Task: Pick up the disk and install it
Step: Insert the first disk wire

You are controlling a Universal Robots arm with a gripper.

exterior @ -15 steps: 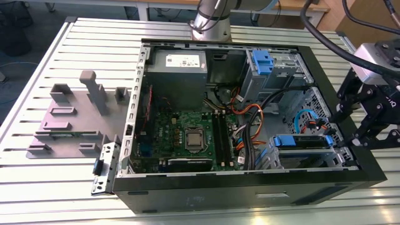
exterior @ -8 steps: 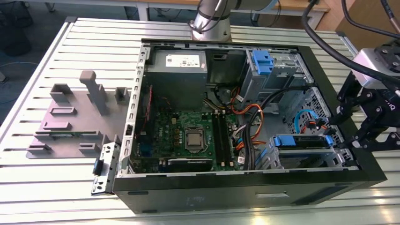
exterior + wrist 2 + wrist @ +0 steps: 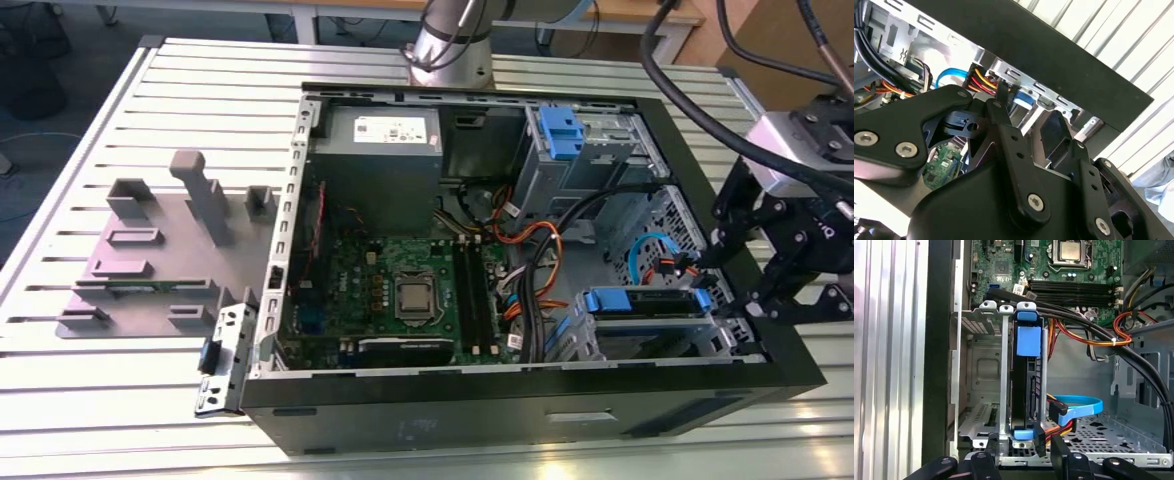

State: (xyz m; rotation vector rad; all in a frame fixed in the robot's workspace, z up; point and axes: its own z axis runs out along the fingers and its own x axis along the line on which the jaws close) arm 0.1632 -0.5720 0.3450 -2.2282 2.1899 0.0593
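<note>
The disk (image 3: 1024,385) stands on edge in the metal drive cage (image 3: 984,390) at the case's corner, with blue rails at both ends. Power and blue data cables (image 3: 1074,407) lie loose beside its near end. In the exterior view the disk (image 3: 643,300) lies in the cage at the case's lower right. My gripper (image 3: 750,290) hangs just outside the case wall on the exterior view's right. In the first wrist view the gripper (image 3: 1025,452) is open, its two fingers on either side of the disk's near end and apart from it. The second wrist view shows the gripper (image 3: 1028,125) beside the case rim.
The open computer case (image 3: 534,405) lies on a slatted metal table (image 3: 134,400). Inside are a motherboard (image 3: 400,290), a grey power-supply box (image 3: 384,135), a blue caddy clip (image 3: 561,135) in the upper bay and thick black cables (image 3: 1094,332). A grey fixture plate (image 3: 147,250) sits on the exterior view's left.
</note>
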